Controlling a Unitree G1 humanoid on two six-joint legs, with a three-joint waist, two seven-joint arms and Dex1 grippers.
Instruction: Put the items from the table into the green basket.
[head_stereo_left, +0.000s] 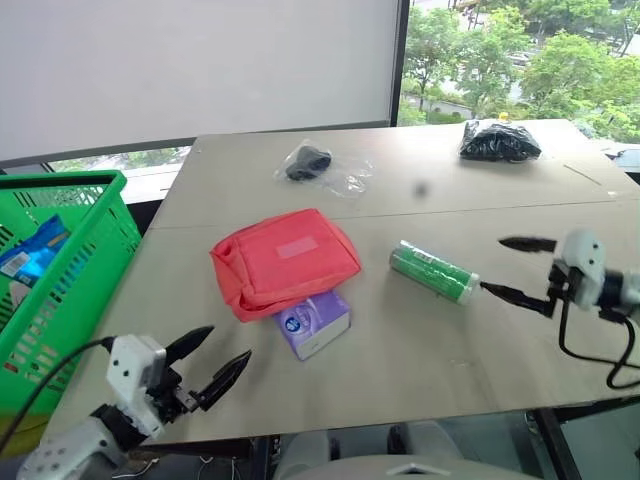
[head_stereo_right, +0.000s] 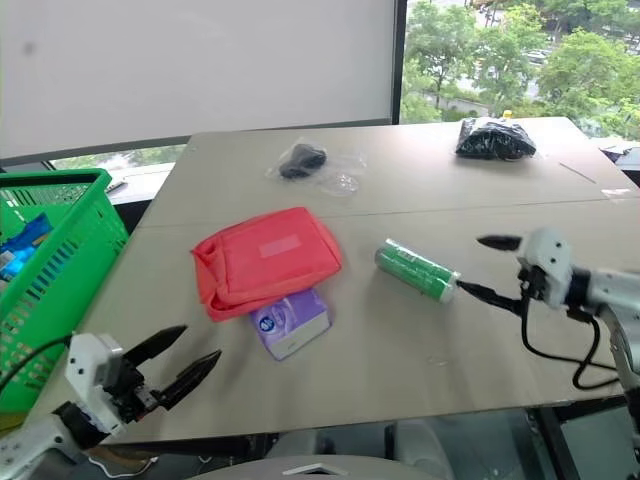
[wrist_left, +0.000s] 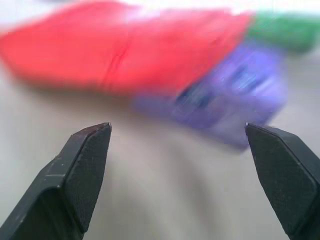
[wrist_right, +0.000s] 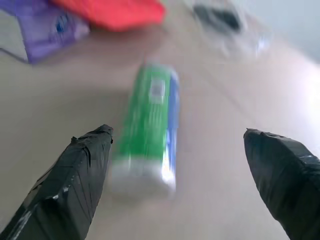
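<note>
Counter (head_stereo_left: 420, 350): light beige-grey panels with thin seams, spanning the middle of the head views.

Green basket (head_stereo_left: 95, 255): bright green, lattice-sided, at the left edge of the frame beside the counter; a blue packet (head_stereo_left: 30, 250) lies inside it.

Coral-red fabric pouch (head_stereo_left: 285, 262): flat on the counter, left of centre. Its lower right corner overlaps the purple tissue pack (head_stereo_left: 315, 323), which lies just below it.

Green tube with white cap (head_stereo_left: 433, 271): lying on its side right of centre, cap end toward the lower right.

Clear bag with black lump (head_stereo_left: 318, 165): upper centre, on the far panel.

Black crinkled bag (head_stereo_left: 498, 141): upper right, near the far edge.

Left hand (head_stereo_left: 215, 365): lower left of the frame, over the near counter edge, fingers spread wide, holding nothing; it points toward the pouch and tissue pack.

Right hand (head_stereo_left: 520, 268): right side of the frame, fingers spread wide, empty; the lower fingertip sits just beside the tube's white cap, and whether it touches cannot be told.
</note>
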